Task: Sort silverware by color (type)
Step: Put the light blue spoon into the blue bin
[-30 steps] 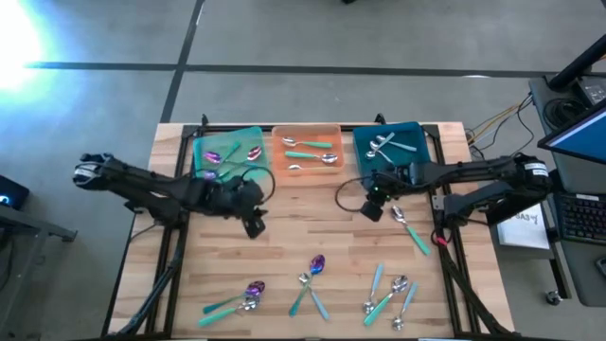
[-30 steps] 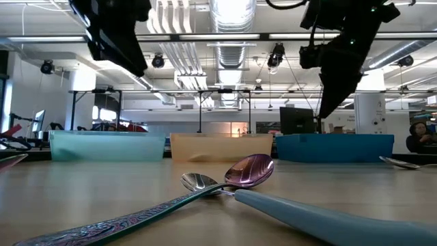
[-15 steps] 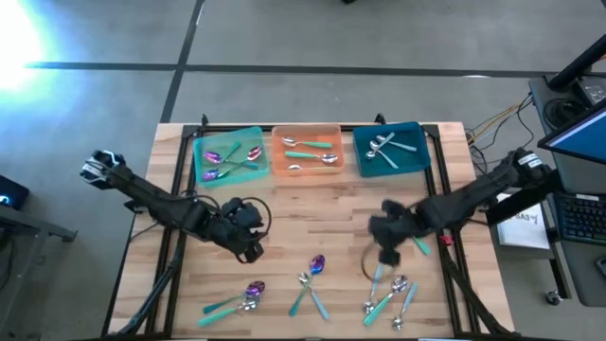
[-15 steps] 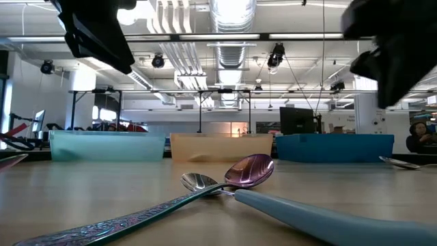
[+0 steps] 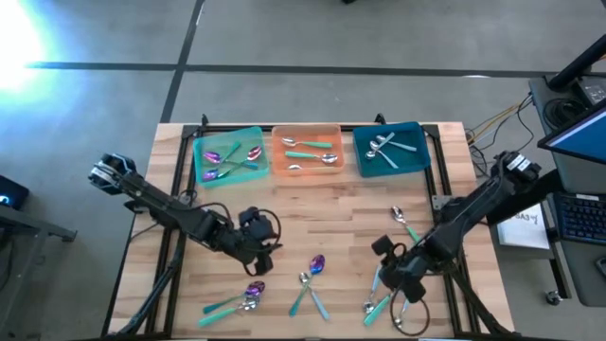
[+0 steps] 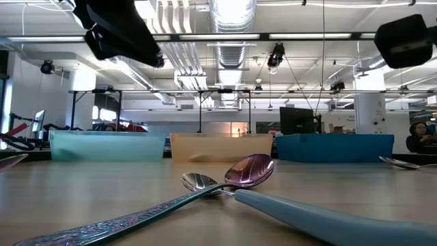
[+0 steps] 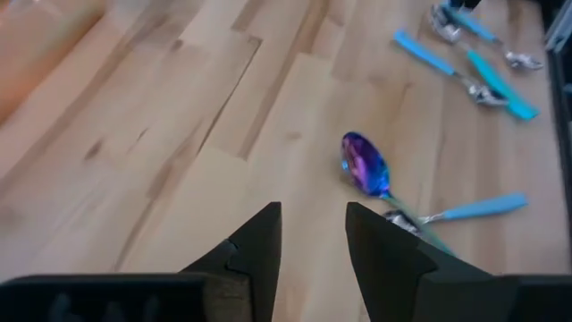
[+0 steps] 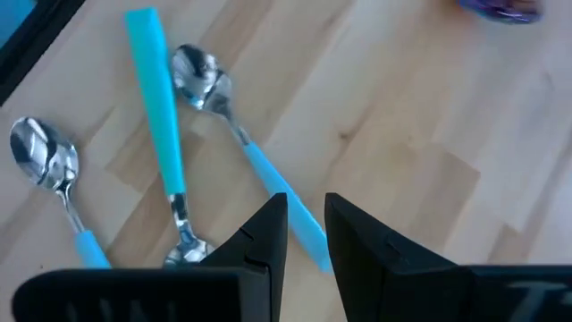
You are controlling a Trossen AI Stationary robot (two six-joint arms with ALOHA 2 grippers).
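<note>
Loose spoons lie flat on the near half of the table: a pair with one purple and one silver head, a purple and a silver one crossed (image 5: 311, 277), a cluster with light-blue and teal handles (image 5: 390, 296), and one alone (image 5: 401, 219). My left gripper (image 5: 258, 242) hovers open left of the crossed pair; its wrist view shows the purple spoon (image 7: 365, 166) ahead of my left gripper (image 7: 313, 234). My right gripper (image 5: 396, 272) hangs over the cluster, slightly open. In its wrist view my right gripper (image 8: 307, 224) stands above a silver-headed, light-blue-handled spoon (image 8: 234, 134); whether it touches the spoon, I cannot tell.
Three trays line the far edge, each with spoons inside: green (image 5: 204, 172), orange (image 5: 306, 168), teal (image 5: 364, 167). In the low view the crossed spoons (image 6: 250, 170) lie close in front and the trays stand behind. Bare wood lies between the trays and the loose spoons.
My right gripper has swung from beside the teal tray toward the near edge and now hangs over the near-right spoon cluster. My left gripper has moved toward the near edge and a little rightward, closer to the crossed spoons. No spoon has moved.
</note>
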